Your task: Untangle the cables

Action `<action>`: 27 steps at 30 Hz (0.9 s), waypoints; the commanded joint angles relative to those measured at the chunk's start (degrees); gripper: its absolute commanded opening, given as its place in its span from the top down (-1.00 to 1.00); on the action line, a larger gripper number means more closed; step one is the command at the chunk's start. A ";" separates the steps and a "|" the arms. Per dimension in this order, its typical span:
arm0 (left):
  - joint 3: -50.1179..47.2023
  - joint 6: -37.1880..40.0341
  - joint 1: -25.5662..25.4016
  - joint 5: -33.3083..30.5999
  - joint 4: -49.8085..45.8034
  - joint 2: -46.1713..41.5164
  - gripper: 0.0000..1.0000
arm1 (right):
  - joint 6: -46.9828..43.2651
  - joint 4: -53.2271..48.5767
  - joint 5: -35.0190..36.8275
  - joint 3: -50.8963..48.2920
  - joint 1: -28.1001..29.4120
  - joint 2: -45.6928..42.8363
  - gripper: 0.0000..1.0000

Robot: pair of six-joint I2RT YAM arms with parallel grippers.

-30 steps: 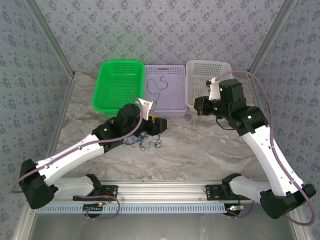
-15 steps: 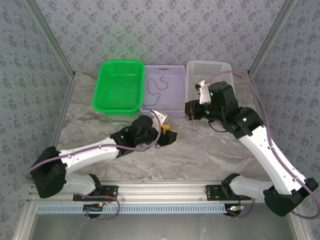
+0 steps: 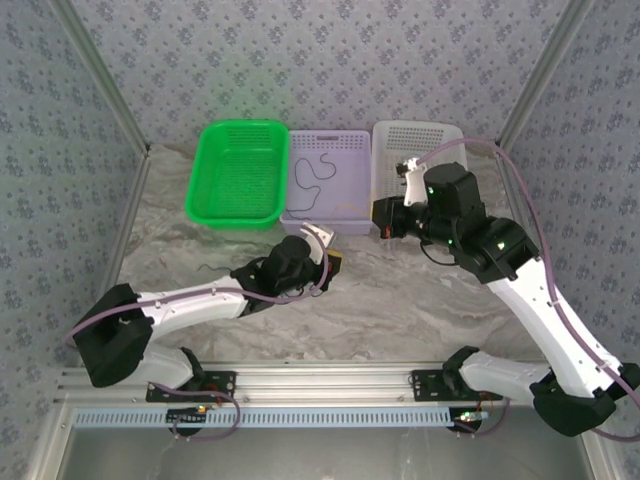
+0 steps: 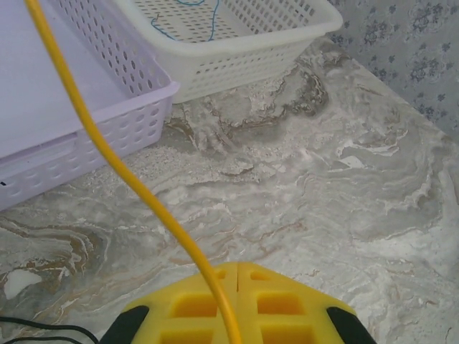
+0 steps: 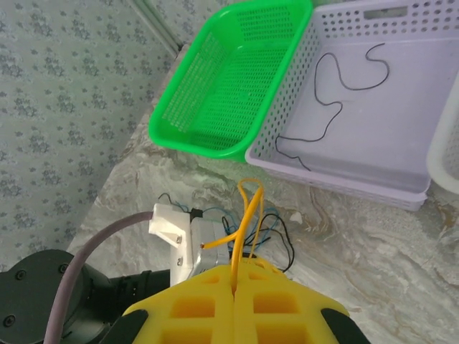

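Observation:
A yellow cable [image 4: 122,168] runs from the upper left down into my left gripper [image 4: 237,269], which is shut on it. My right gripper [image 5: 235,266] is also shut on the yellow cable [image 5: 247,215], which loops up ahead of its jaws. Beneath that loop, a tangle of blue and black cables [image 5: 276,229] lies on the marble table beside the left wrist. In the top view the left gripper [image 3: 333,262] sits mid-table and the right gripper [image 3: 383,216] hovers by the baskets' front edge.
Three baskets line the back: green [image 3: 238,172], purple [image 3: 345,205] holding a loose black cable [image 3: 310,178], and white [image 3: 415,165]. A blue cable [image 4: 190,18] lies in the white basket [image 4: 237,54]. Bare marble table [image 3: 400,300] stretches in front.
The left arm swung lower and its gripper moved right, away from the green basket, now covering the tangle from above. The right gripper shifted slightly left.

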 commanded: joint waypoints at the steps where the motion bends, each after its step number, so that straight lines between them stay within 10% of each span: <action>1: -1.55 -0.25 -0.23 1.93 1.90 -1.12 1.00 | -0.19 -0.96 3.58 3.47 -1.46 -1.02 1.00; 15: 2.28 6.32 -12.25 1.05 -3.36 4.69 1.00 | -0.63 11.20 -6.52 13.89 -18.15 5.87 1.00; 27: 11.19 8.47 -18.04 0.73 -5.48 11.41 1.00 | 9.12 37.63 -15.08 -0.29 -24.20 2.17 1.00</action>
